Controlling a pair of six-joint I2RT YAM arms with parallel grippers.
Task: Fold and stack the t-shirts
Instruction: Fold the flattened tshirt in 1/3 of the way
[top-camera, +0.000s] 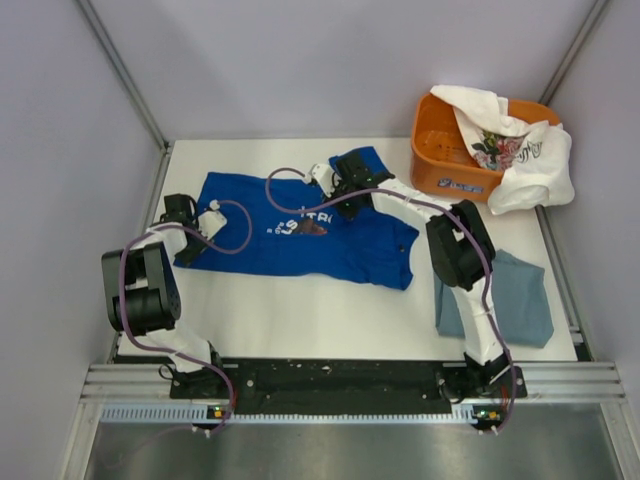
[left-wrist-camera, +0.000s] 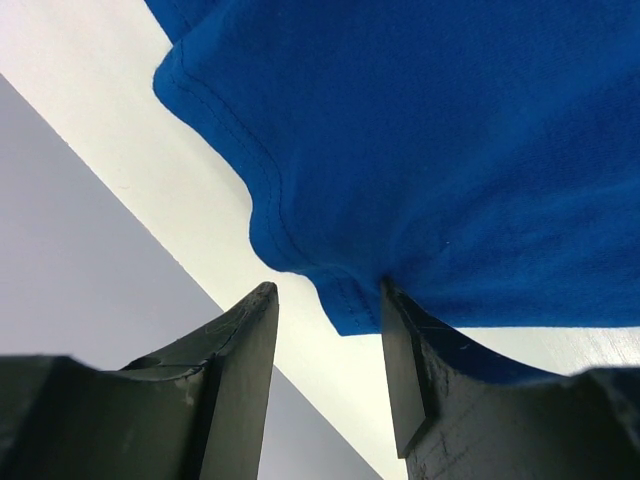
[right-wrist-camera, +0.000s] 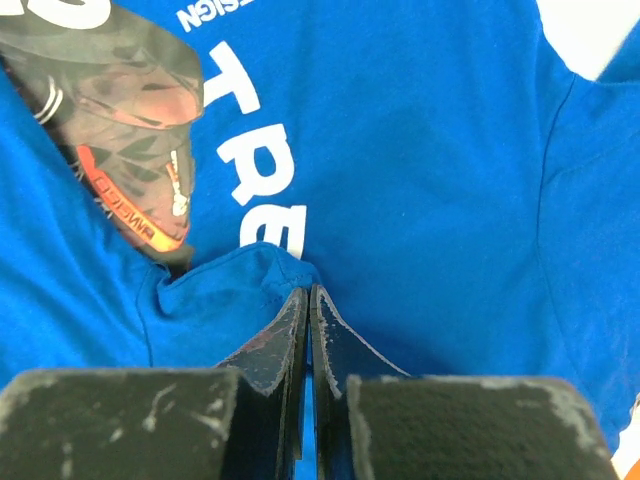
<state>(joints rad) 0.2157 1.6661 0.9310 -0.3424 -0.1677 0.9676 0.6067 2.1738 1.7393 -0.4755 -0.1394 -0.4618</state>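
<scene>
White tee (top-camera: 522, 165) draped over orange basket (top-camera: 438, 168), blue tee (top-camera: 340, 252) on tbl (top-camera: 300, 312)

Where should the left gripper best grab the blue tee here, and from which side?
Probably the stitched corner of the blue tee, from its left, outer side: that corner juts out over bare table between the left gripper's open fingers, so they can close across the hem.

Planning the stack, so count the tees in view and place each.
3: blue tee spread mid-table; grey tee folded near the right edge; white tee draped over the basket at the far right. Others may hide inside the basket.
</scene>
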